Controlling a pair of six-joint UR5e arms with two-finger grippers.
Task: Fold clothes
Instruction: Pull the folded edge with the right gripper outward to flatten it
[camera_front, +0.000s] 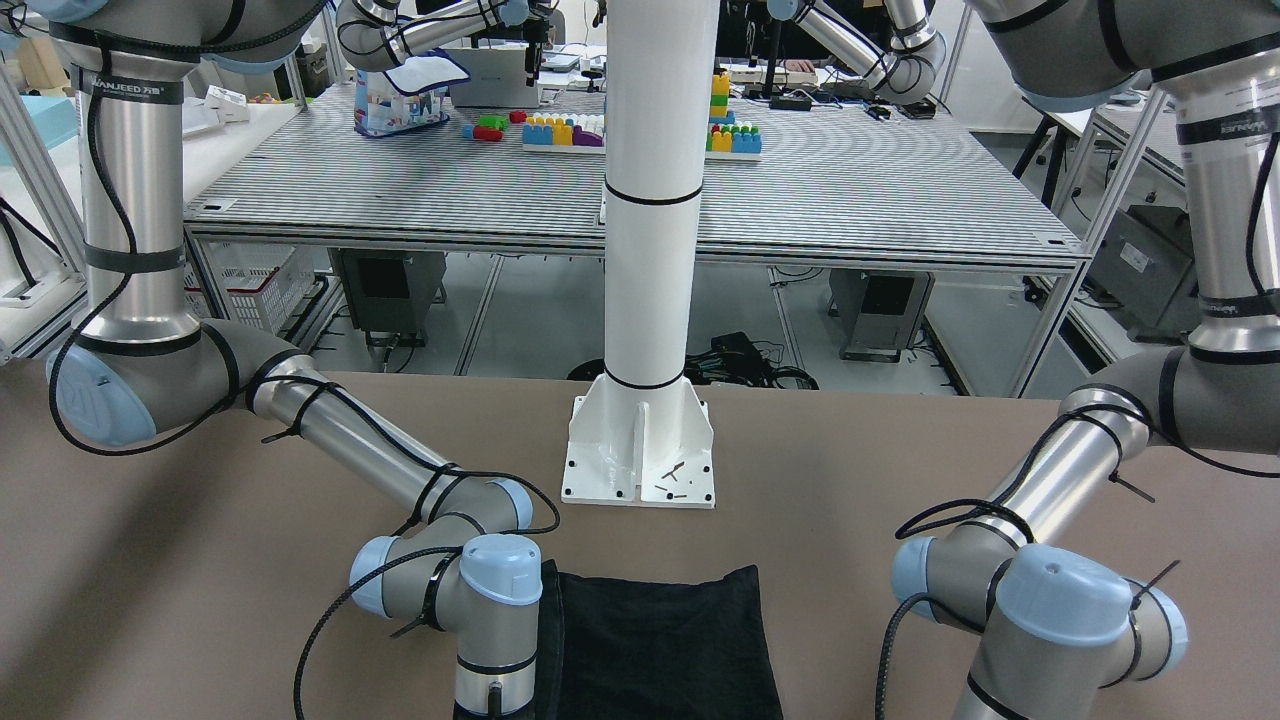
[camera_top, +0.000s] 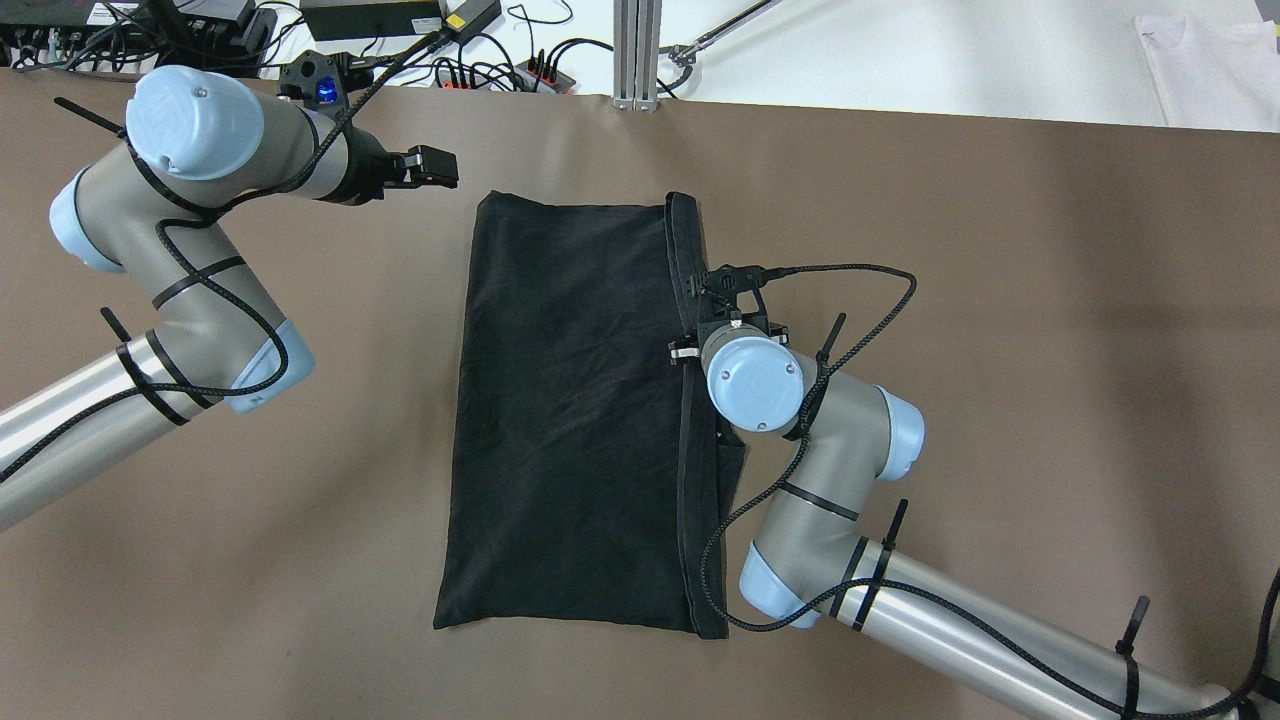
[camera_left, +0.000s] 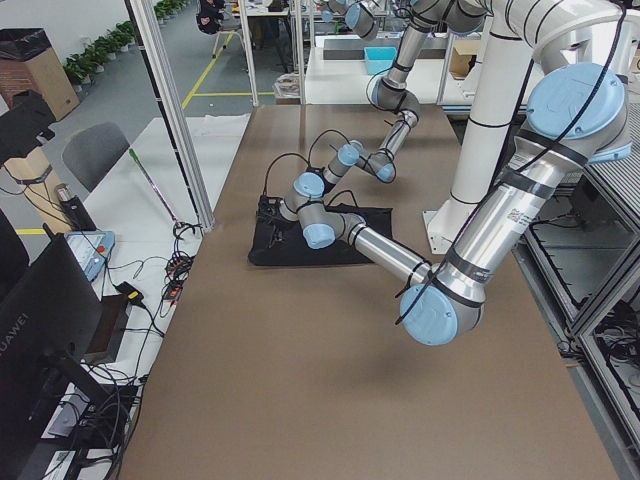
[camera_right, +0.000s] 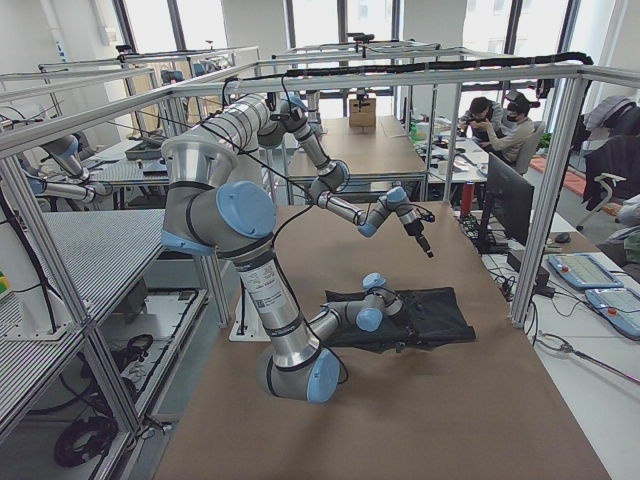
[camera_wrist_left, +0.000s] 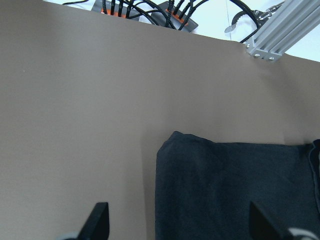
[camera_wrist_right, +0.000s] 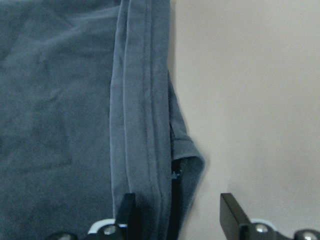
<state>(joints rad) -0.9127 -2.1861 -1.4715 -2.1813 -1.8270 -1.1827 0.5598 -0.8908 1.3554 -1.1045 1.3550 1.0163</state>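
While my left gripper (camera_wrist_left: 178, 220) hangs wide open and empty near its far left corner, the black cloth (camera_top: 570, 410) lies flat mid-table, long axis running from my side toward the far edge. Its doubled hem (camera_wrist_right: 142, 100) lines the right side, and my right gripper (camera_wrist_right: 177, 210) stands open astride that hem, clamping nothing. Bare table (camera_top: 1050, 300) spreads wide on both sides.

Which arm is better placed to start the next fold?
Right: the right claw, open, straddles the hemmed edge of the cloth, low over it. The left claw hangs higher, beside the far corner.
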